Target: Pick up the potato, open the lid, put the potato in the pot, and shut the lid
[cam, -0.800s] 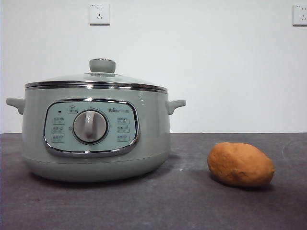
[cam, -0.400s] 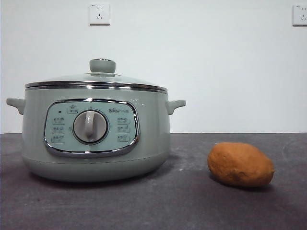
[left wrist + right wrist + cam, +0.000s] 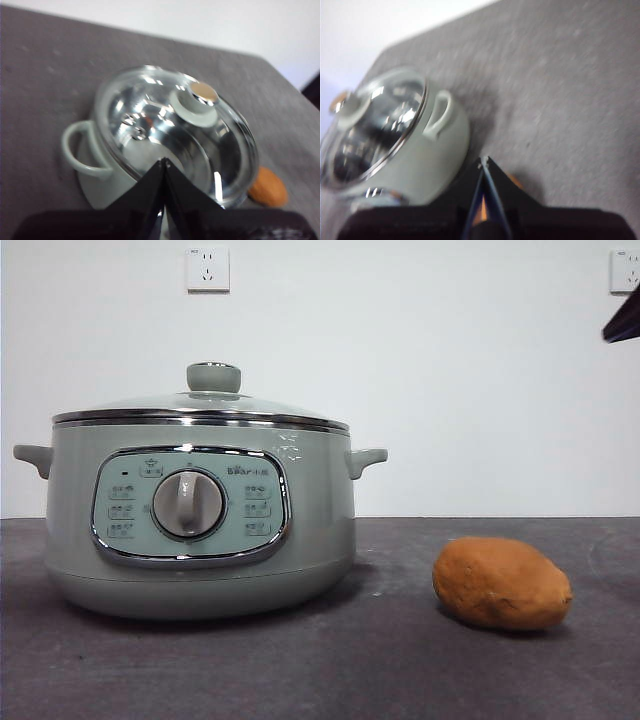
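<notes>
Potato [image 3: 502, 583] beside lidded pot [image 3: 200, 510]; both pincers [image 3: 164, 162] [image 3: 484, 160] clenched, empty.

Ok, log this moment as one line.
potato: on table, untouched | lid: on pot | left gripper: shut | right gripper: shut, above potato

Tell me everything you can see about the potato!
The potato is an oval lump with smooth, dull orange-brown skin, darker underneath where its shadow falls. It lies on its side on the dark grey table, off to one side of the green pot with a clear gap between them. It is much smaller than the pot. Only the table touches it. The right claw hangs above it, jaws shut, not holding it.
</notes>
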Robot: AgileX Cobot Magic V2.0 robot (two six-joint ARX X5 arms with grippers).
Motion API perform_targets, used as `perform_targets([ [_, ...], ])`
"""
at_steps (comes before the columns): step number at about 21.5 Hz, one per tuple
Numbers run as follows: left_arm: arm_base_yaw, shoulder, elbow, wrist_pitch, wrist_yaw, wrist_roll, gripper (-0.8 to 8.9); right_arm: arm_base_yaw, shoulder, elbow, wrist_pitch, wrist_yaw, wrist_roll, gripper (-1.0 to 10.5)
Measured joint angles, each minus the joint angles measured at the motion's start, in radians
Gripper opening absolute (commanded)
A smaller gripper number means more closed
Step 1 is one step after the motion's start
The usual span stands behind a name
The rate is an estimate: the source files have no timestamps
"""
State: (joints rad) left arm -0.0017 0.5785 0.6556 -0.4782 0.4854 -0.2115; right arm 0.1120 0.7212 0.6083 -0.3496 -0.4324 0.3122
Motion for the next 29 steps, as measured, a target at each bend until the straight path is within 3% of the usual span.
perform_targets([
  [8,0.0,0.19,0.109,-0.075,0.137,0.064,0.01,0.0,0.173,0.117,-0.182,-0.111,-0.175,0.1],
  [10,0.0,0.206,0.109,-0.076,0.139,0.066,0.8,0.0,0.188,0.117,-0.185,-0.112,-0.196,1.3],
  [12,0.0,0.208,0.109,-0.074,0.138,0.069,3.1,0.0,0.188,0.117,-0.184,-0.111,-0.203,3.8],
  [13,0.0,0.208,0.109,-0.071,0.135,0.07,3.77,0.0,0.188,0.117,-0.183,-0.11,-0.205,4.9],
  [19,0.0,0.208,0.109,-0.032,0.093,0.07,3.82,0.015,0.197,0.121,-0.182,-0.106,-0.205,5.3],
  [29,0.0,0.208,0.109,-0.013,0.093,0.069,3.82,0.313,0.533,0.32,-0.257,0.238,-0.258,5.3],
])
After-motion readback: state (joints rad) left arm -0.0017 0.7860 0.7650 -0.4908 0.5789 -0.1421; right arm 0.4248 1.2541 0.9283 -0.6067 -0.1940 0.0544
